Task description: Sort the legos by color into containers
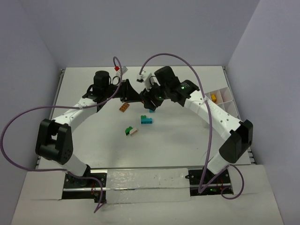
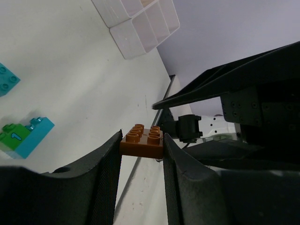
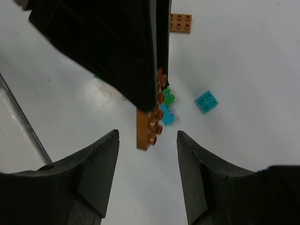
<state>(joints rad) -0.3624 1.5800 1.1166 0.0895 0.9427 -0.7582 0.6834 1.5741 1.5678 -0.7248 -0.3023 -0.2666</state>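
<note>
mid-air pass could drop the orange brick

the left pincer (image 2: pixel 142 149) pinches an orange brick (image 2: pixel 142 139) by its sides, raised off the table (image 2: pixel 61 70). the right pincer (image 3: pixel 146 146) faces it with fingers spread, one on either side of the brick's free end. as far as the right wrist view shows, they do not touch it.

this looks like a pass from one arm to the other, and the risk sits there. only part of the brick sticks out past the left fingers, so the right fingers may land on black finger as well as plastic, or catch just a corner. if the left pincer lets go before that hold is firm, the brick would fall among the loose legos below, near the teal brick (image 3: pixel 206 101) and the second orange brick (image 3: pixel 180 22).

the white tray (image 1: pixel 224 96) lies well apart at the table's right edge, with a yellow brick (image 1: pixel 213 98) in one compartment. a weak grip would have a long carry to survive.
</note>
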